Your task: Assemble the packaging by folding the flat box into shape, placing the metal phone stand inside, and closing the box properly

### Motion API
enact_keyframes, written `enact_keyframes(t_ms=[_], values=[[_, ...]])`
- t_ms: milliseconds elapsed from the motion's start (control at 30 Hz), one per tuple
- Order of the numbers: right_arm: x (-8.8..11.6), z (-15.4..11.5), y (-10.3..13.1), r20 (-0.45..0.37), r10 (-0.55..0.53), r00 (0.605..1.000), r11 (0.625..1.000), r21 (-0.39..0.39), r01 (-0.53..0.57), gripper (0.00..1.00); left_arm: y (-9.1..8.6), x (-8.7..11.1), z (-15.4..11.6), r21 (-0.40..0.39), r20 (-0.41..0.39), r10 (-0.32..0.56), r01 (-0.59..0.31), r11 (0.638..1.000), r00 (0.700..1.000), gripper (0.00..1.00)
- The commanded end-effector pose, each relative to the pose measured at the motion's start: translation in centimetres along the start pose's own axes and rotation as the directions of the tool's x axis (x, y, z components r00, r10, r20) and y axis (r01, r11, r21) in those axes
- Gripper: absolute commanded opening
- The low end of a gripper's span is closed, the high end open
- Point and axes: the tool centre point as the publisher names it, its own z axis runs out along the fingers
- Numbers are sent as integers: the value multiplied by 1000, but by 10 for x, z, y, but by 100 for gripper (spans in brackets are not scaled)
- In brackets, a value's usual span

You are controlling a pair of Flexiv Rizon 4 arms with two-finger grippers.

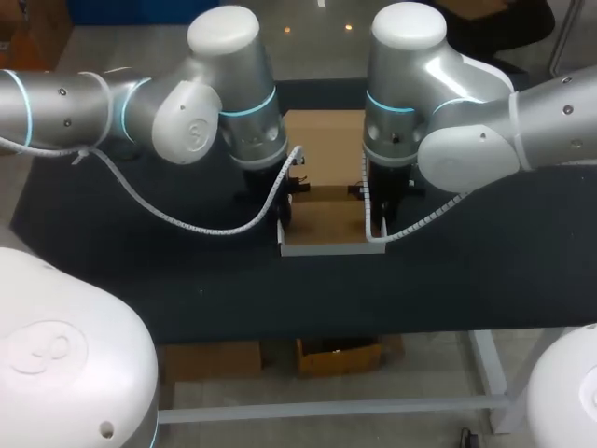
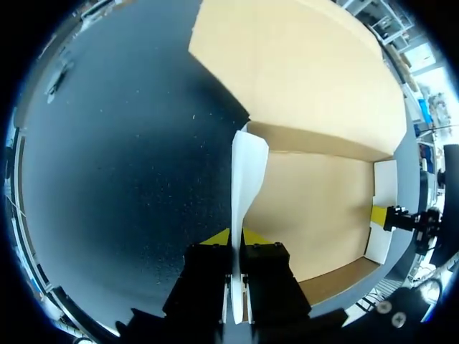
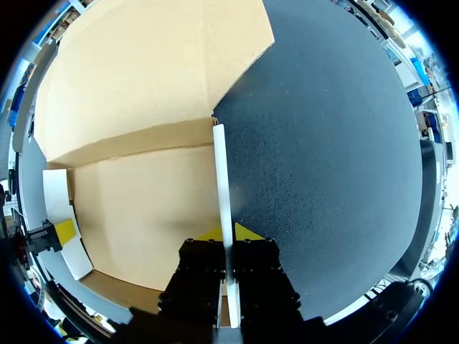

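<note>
Left gripper (image 2: 237,240) pinches the upright white left wall (image 2: 247,165) of the cardboard box (image 1: 322,224) at centre frame; right gripper (image 3: 228,233) pinches the white right wall (image 3: 220,179); the box's long axis runs toward the top of the frame, lid flap (image 1: 322,140) flat on the table (image 1: 187,280).

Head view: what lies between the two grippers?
Only the box's bare brown floor panel, nothing on it. The left gripper pinches the left flap, the right gripper the right flap; both wrist views agree.
</note>
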Motion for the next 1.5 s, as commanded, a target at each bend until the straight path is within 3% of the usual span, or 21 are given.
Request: enact_keyframes(t_ms=[33, 600, 967, 1100, 1167, 1267, 1500], values=[[1, -1, 1, 2, 0, 1000, 1000, 3, 0, 0, -3, 7, 5, -7, 73, -2, 2, 1000, 997, 0], [1, -1, 1, 2, 0, 1000, 1000, 3, 0, 0, -6, 9, 7, 65, 181, -33, 21, 998, 983, 0], [1, -1, 1, 2, 0, 1000, 1000, 3, 0, 0, -7, 10, 7, 65, 189, -31, 19, 998, 981, 0], [1, -1, 1, 2, 0, 1000, 1000, 3, 0, 42, -7, 10, 7, 66, 187, -28, 16, 998, 982, 0], [1, -5, 0, -1, -9, 1000, 1000, -17, 9, 50, -7, 9, 6, 67, 185, -28, 16, 998, 982, 0], [0, -16, -2, -12, -16, 1000, 998, -55, 15, 100, -7, 8, 5, 69, 183, -28, 15, 997, 983, 0], [-12, -40, -7, -82, -35, 996, 991, -135, 24, 100, -8, 3, 3, 75, 180, -29, 16, 997, 983, 0]])
